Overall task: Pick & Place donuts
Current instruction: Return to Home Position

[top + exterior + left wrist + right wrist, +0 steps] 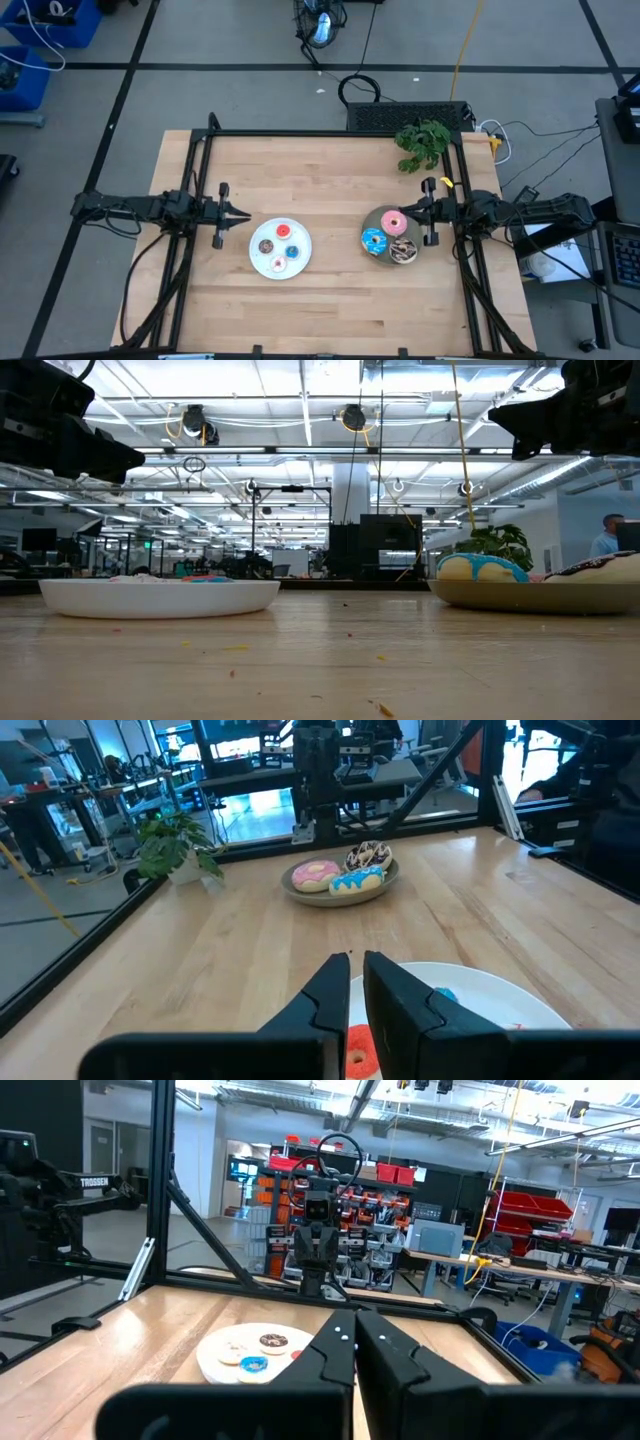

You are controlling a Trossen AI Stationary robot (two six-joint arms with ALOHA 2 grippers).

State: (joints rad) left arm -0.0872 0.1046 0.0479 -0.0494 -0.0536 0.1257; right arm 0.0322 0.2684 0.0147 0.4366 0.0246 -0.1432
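A white plate (262,262) holds four tiny donuts: red (284,232), brown (266,246), blue (293,251) and white-pink (278,264). A grey plate (380,216) carries the pink donut (393,222), the blue sprinkled donut (374,240) and the chocolate sprinkled donut (404,250). My left gripper (243,214) hovers shut just left of the white plate, above the table. In the left wrist view the red donut (360,1060) shows below the left gripper (357,965). My right gripper (408,210) hovers shut over the grey plate's far right rim, near the pink donut.
A potted green plant (423,143) stands at the table's far right, behind the grey plate. Black frame rails (330,133) run along the far edge and both sides. Bare wood lies between the two plates and along the near edge.
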